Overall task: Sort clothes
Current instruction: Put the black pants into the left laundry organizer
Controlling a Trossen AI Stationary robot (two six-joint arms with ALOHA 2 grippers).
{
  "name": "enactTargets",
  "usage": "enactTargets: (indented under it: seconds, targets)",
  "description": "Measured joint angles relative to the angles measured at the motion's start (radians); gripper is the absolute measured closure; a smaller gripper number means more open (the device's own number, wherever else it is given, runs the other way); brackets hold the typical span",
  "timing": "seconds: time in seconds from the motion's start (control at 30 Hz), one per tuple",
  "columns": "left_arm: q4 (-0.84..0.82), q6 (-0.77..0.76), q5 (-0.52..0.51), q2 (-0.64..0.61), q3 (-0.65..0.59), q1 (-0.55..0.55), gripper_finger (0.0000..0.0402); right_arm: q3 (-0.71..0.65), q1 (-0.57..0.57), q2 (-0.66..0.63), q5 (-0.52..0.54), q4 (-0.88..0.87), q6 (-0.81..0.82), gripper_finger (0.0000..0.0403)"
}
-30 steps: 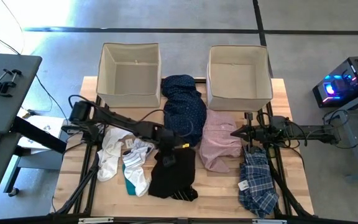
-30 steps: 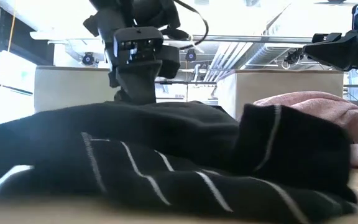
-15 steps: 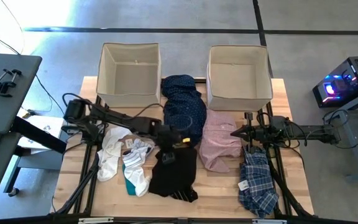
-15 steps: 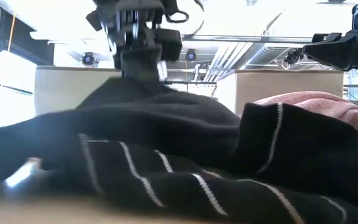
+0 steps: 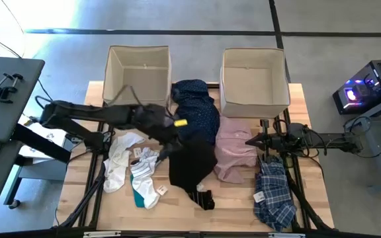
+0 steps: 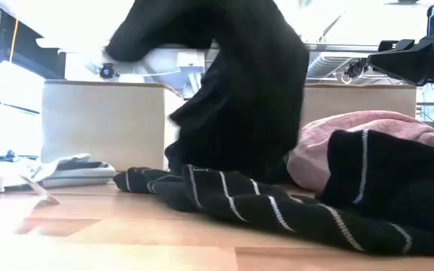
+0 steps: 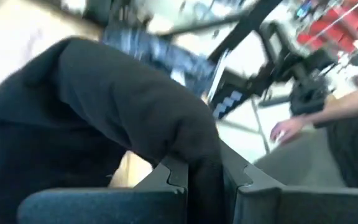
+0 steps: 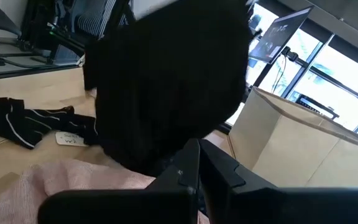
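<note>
My left gripper (image 5: 169, 134) is shut on the black garment (image 5: 192, 162), which it holds above the table's middle; in the low view the garment (image 6: 232, 90) hangs high. The black striped socks (image 5: 204, 198) lie on the table at the near side. White and teal socks (image 5: 134, 170) lie to the left. The navy dotted shirt (image 5: 194, 109) sits between the boxes, the pale pink shirt (image 5: 233, 153) right of centre, and the plaid shirt (image 5: 274, 192) at the near right. My right gripper (image 5: 250, 142) is shut and empty beside the pink shirt. My left gripper pinches a bunched fold of the black garment (image 7: 205, 163) between its two fingers (image 7: 178, 175). They come slanting down from the table's left. The garment hangs below them, slack. I cannot tell whether its lower end (image 6: 221, 158) behind the socks touches the table.
Two beige fabric boxes stand at the far edge, one left (image 5: 137, 79) and one right (image 5: 253, 79). A person's hand (image 7: 291, 127) shows beyond the table in the left wrist view. Bare wood lies at the near edge (image 6: 126, 241).
My left gripper has shut on the black garment, then risen almost straight up. The garment has come up off the table and now hangs. The striped socks that lay against it have stayed on the table, now uncovered.
</note>
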Motion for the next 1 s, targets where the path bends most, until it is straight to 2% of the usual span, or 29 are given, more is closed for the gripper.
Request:
enactTargets:
  seconds: [0.5,0.73,1.0]
  targets:
    - [0.038,0.162,-0.227,-0.048,0.292,0.014,0.0378,0.0,0.0,0.0,0.006,0.0,0.0,0.0402]
    - [0.205,0.237,-0.263,-0.048,0.336,0.061,0.037,0.0,0.0,0.0,0.006,0.0,0.0,0.0402]
    - [0.381,0.287,-0.375,-0.047,0.336,0.132,0.0368,0.0,0.0,0.0,0.005,0.0,0.0,0.0402]
